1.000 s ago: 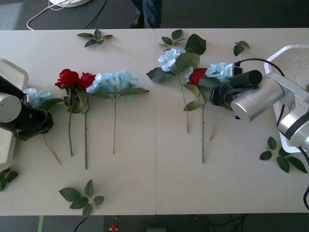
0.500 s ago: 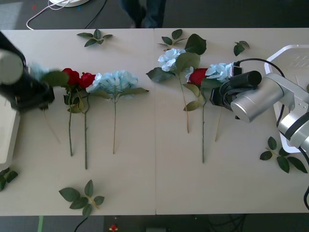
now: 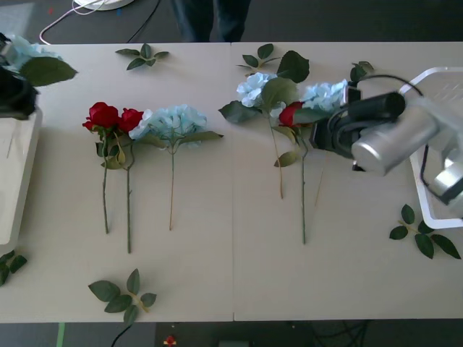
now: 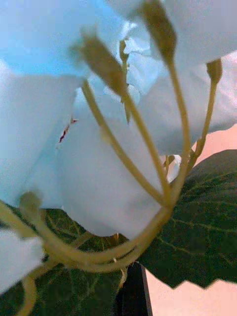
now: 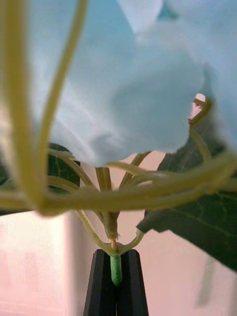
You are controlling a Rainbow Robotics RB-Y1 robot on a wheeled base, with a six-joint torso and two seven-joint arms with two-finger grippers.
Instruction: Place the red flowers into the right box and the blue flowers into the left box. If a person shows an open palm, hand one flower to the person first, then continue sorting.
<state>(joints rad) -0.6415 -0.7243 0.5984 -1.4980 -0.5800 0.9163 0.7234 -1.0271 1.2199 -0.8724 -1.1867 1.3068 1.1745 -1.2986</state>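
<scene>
My left gripper (image 3: 13, 95) is at the table's far left corner, above the white left box (image 3: 16, 181), shut on the stem of a blue flower (image 3: 23, 52). In the left wrist view the black fingers (image 5: 101, 289) pinch the green stem (image 5: 115, 270) under the pale petals (image 5: 123, 98). My right gripper (image 3: 330, 134) is shut on another blue flower (image 3: 324, 94), whose petals (image 4: 98, 163) crowd the right wrist view. Beside it lie a red flower (image 3: 293, 113) and a blue flower (image 3: 255, 87). Two red roses (image 3: 103, 116) (image 3: 131, 118) and a blue flower (image 3: 171, 121) lie left of centre.
The white right box (image 3: 436, 210) stands at the table's right edge, behind my right arm. Loose leaf sprigs lie at the front left (image 3: 121, 293), the far side (image 3: 142, 56) and the right (image 3: 423, 238). The table's front half holds only stems and leaves.
My left arm has carried its blue flower away from me along the left box to the far left corner. My right gripper has raised its blue flower slightly, with the stem coming off the table.
</scene>
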